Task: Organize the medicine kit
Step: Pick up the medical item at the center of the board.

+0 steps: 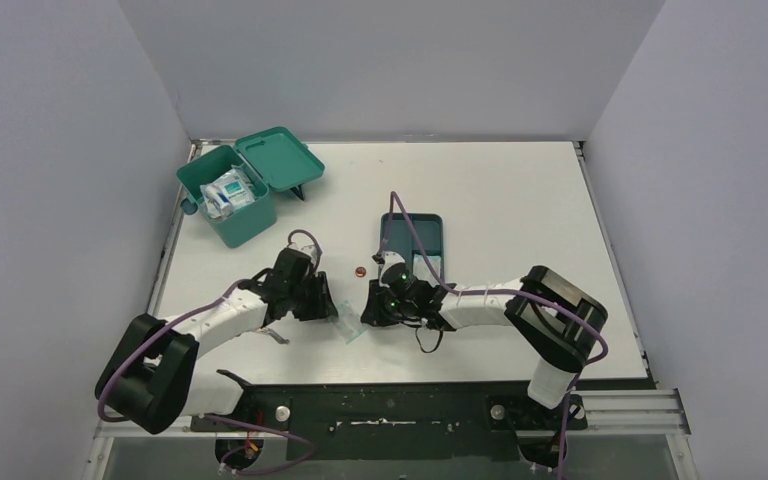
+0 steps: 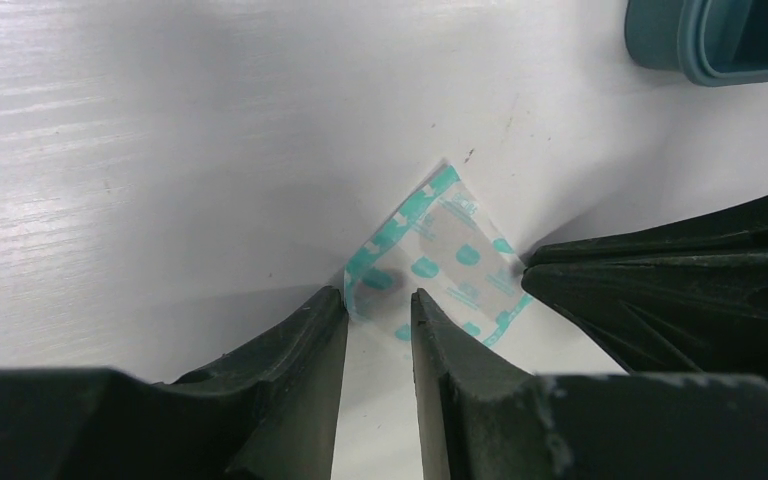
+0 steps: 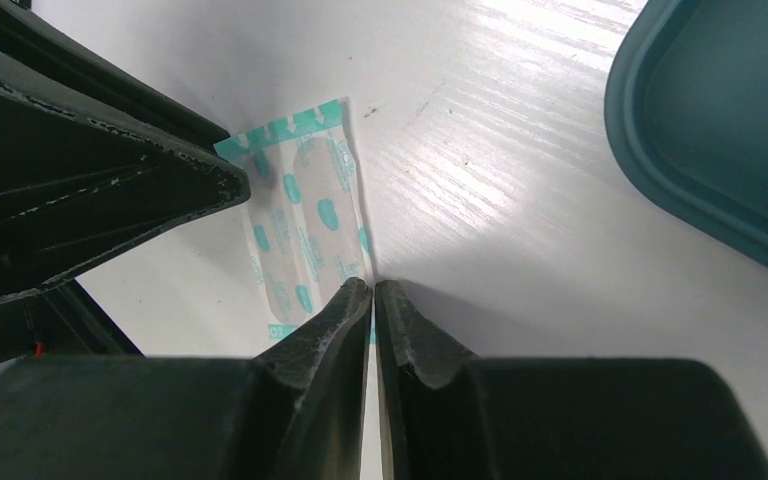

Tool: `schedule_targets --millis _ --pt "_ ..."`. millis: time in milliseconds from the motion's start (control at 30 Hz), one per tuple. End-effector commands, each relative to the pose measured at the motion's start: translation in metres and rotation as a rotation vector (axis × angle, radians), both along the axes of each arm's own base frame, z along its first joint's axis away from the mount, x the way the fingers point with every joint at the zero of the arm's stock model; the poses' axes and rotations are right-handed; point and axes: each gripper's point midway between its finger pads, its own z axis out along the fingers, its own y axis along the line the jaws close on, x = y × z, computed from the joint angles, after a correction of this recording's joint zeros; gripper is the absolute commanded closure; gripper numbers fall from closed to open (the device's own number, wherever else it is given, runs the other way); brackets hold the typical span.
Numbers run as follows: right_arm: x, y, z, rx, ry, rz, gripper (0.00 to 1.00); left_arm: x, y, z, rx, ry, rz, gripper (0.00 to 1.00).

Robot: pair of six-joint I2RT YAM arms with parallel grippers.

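The medicine kit point(image 1: 230, 212) sits at the far left corner of the desk point(image 1: 520, 190), turned at an angle to the edges. Its lid point(image 1: 280, 158) is thrown back and white packets point(image 1: 227, 192) fill the box.

Well apart from it, toward the middle of the desk, lies a flat blue-teal tray point(image 1: 412, 232). A small brown disc point(image 1: 357, 271) rests just off the tray's near left corner.

Nearer the front edge, a plaster wrapper point(image 2: 440, 260) – clear with teal print – lies between the two arms, which reach in from either side.

The left gripper point(image 2: 380, 302) stands over one corner of the wrapper with its jaws a narrow way apart. Bare desk shows through the gap, and one fingertip point(image 2: 332, 305) touches the wrapper's border.

The right gripper point(image 3: 372, 287) meets the opposite edge. Its jaws are drawn in to a thin slit – pinched on the wrapper's margin, as far as the wrist view shows.
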Motion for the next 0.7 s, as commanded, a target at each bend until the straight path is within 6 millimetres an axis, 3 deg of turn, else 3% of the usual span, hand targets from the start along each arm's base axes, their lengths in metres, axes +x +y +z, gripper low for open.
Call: schedule_targets --millis 0,133,433,667 --pt "-0.004 -0.003 -0.004 -0.016 -0.01 -0.003 0.89 -0.003 -0.007 -0.004 -0.037 0.013 0.001 0.72" --pt "-0.006 -0.003 -0.006 -0.02 -0.006 0.002 0.89 -0.001 -0.006 -0.004 -0.031 0.002 -0.003 0.75" --pt "-0.006 -0.01 0.001 -0.019 -0.031 -0.009 0.88 0.003 -0.01 -0.003 -0.005 -0.003 -0.084 1.0" --pt "0.003 -0.018 0.023 -0.026 -0.101 -0.028 0.82 0.014 -0.025 0.018 -0.043 -0.071 -0.169 1.0"
